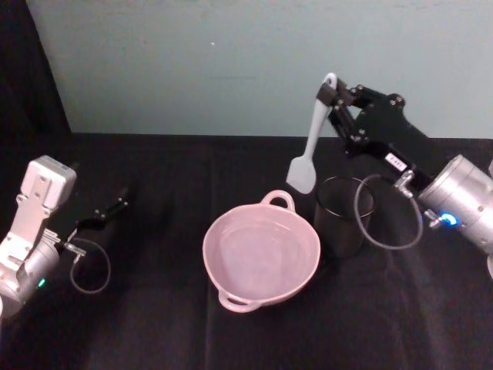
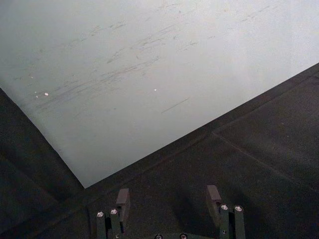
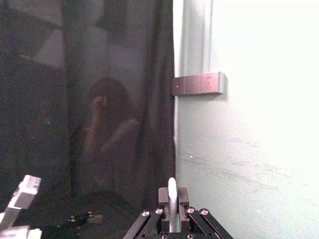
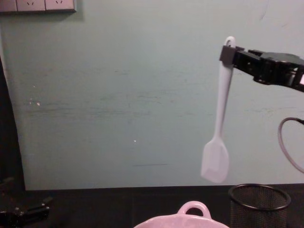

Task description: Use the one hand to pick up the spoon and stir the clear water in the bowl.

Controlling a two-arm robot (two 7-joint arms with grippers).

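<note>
The spoon (image 1: 310,142) looks like smooth white plastic with a dull sheen, its flat head faintly translucent. The bowl (image 1: 260,254) at the centre is glossy pale pink, smooth as glazed ceramic or hard plastic. Just right of it, the cup (image 1: 342,217) is thin black wire mesh. The bench (image 1: 154,324) is covered in matt black cloth. The right gripper (image 1: 331,94) is matt black, its arm brushed silver metal. The far wall (image 1: 231,62) is scuffed, matt pale green.
</note>
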